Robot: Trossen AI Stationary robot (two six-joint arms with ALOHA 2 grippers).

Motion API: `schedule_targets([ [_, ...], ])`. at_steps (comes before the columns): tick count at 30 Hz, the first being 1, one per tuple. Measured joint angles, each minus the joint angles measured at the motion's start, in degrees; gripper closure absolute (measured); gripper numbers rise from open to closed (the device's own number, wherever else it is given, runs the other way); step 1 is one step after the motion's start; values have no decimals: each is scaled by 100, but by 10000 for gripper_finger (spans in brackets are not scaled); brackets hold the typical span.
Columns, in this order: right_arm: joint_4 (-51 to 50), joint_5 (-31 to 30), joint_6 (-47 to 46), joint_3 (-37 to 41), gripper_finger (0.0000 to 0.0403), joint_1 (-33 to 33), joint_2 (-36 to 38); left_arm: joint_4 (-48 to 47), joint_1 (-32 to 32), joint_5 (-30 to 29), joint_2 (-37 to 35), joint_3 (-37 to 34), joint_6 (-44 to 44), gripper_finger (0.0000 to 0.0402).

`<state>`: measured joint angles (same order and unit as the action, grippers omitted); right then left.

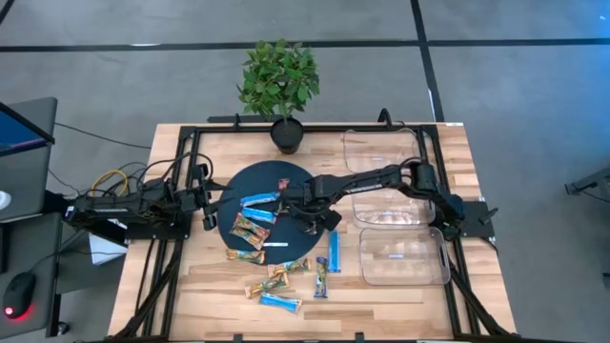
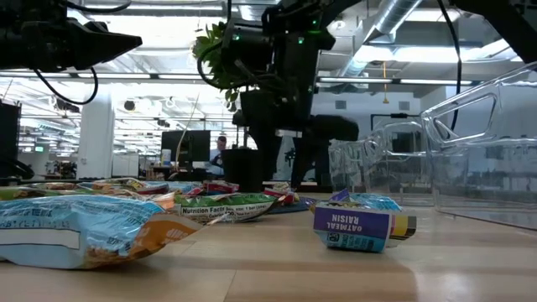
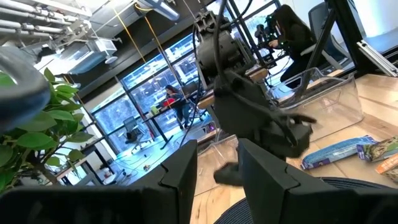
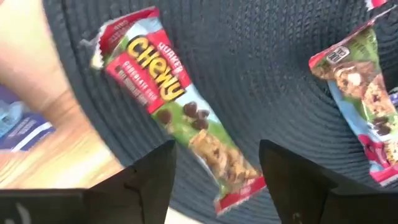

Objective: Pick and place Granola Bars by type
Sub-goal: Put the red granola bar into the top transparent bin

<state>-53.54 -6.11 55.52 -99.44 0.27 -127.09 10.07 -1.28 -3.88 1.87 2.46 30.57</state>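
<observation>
Right gripper (image 1: 307,211): over the round dark mat (image 1: 250,181), reaching in from 3 o'clock; its fingers stand spread with nothing between them. In its wrist view a Chewy bar (image 4: 180,106) lies flat on the mat just ahead of the fingers, with a second bar (image 4: 360,93) near it at the edge of that view.
Left gripper (image 1: 205,208): waits at the mat's 9 o'clock edge; fingers (image 3: 180,171) part open with a gap between, empty.
Bars on mat: two blue bars (image 1: 259,201) and a brown-green pair (image 1: 250,231) near its centre, a small red one (image 1: 282,183) toward 12 o'clock.
Bars off mat: a loose scatter on the table at the mat's 5 to 6 o'clock, among them an upright blue bar (image 1: 335,252), a blue one (image 1: 280,303) farthest out, and mixed wrappers (image 1: 276,278) between.
Bins (image 1: 400,257): three clear tubs at 3 o'clock; whether they hold any bars I cannot tell.
Plant (image 1: 281,81): at 12 o'clock, out of the way.
Progress: early, by my reading; types lie mixed and most bars are unsorted.
Left to do: nearly all bars need picking and grouping.
</observation>
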Motion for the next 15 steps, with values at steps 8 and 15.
schedule_targets([
  [8, -84, -157, -285, -4, 197, 5, -236, -7, 0, 0, 0, 0, 0, 290],
  [15, -201, -150, -685, 7, 244, -37, -201, -7, 0, 0, 0, 0, 7, 290],
])
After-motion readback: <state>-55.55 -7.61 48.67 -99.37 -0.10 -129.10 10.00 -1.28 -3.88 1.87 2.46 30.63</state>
